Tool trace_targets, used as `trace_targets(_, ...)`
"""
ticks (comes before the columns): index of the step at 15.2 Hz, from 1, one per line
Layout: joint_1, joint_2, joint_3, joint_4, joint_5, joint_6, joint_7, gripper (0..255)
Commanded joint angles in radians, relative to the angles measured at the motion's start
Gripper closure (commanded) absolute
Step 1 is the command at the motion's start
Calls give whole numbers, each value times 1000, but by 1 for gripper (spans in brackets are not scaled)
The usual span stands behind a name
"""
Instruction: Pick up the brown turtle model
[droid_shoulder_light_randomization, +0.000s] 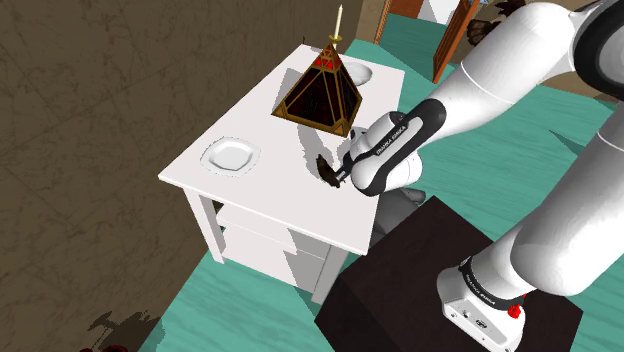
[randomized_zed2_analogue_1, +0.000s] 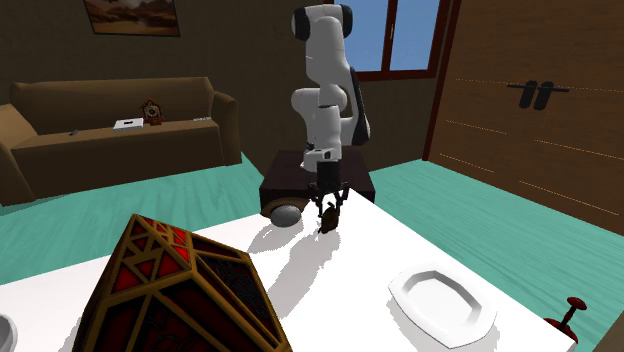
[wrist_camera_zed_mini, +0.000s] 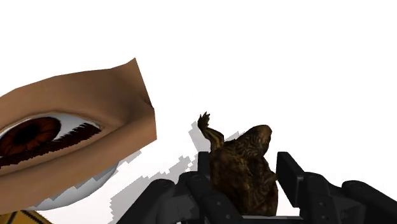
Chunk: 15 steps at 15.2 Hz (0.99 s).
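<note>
Black gripper (wrist_camera_zed_mini: 247, 183) tight around brown turtle (wrist_camera_zed_mini: 245, 164), near white table (droid_shoulder_light_randomization: 268, 185) edge.

Mottled brown and tan all over the turtle model (wrist_camera_zed_mini: 249, 167), solid black on the pincer (wrist_camera_zed_mini: 245, 184). Plain white tabletop (droid_shoulder_light_randomization: 268, 205), same white for the plate (droid_shoulder_light_randomization: 231, 156). Dark pyramid ornament (droid_shoulder_light_randomization: 320, 92) with red panels and tan lattice. Teal floor (droid_shoulder_light_randomization: 225, 300), brown sofa (randomized_zed2_analogue_1: 110, 140).

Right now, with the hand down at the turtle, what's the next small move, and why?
Probably a short, straight lift. The fingers of the hand look pressed against both sides of the turtle, which is low over the white table, near its edge. Raising it a little would show whether the grip holds.
</note>
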Motion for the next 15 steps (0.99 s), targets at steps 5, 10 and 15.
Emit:
trace_targets(5, 166, -108, -168, -19, -7, -98, 22, 255)
trace_targets(10, 326, -200, -376, -37, -232, -176, 205, 255)
trace_targets(15, 307, -254, -382, -40, -345, -227, 292, 255)
